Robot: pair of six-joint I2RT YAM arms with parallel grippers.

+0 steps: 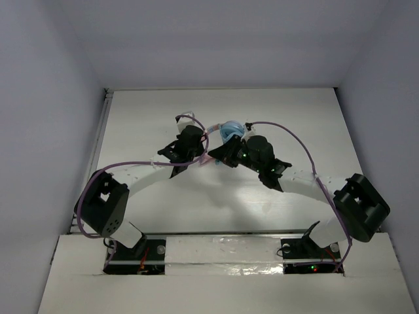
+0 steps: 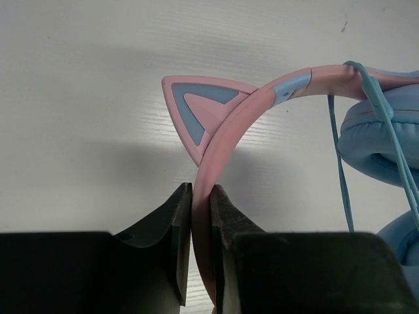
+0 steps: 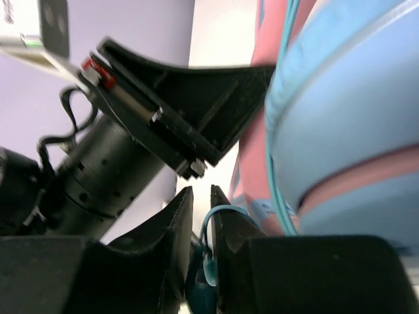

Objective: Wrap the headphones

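Note:
The headphones (image 1: 230,129) hang above the middle of the table between my two grippers. In the left wrist view my left gripper (image 2: 201,190) is shut on the pink headband (image 2: 226,134), just below a pink and blue cat ear (image 2: 200,108). A light blue ear cup (image 2: 386,140) and the thin blue cable (image 2: 340,170) show at the right. In the right wrist view my right gripper (image 3: 201,193) is opening around the cable's end (image 3: 208,265), close under the big ear cup (image 3: 353,111). From above, the left gripper (image 1: 207,140) and the right gripper (image 1: 224,152) nearly meet.
The left arm's black gripper body (image 3: 183,111) sits just beside my right fingers. White walls (image 1: 52,98) close in the white table (image 1: 216,209) on three sides. Purple arm cables (image 1: 294,140) loop over the table.

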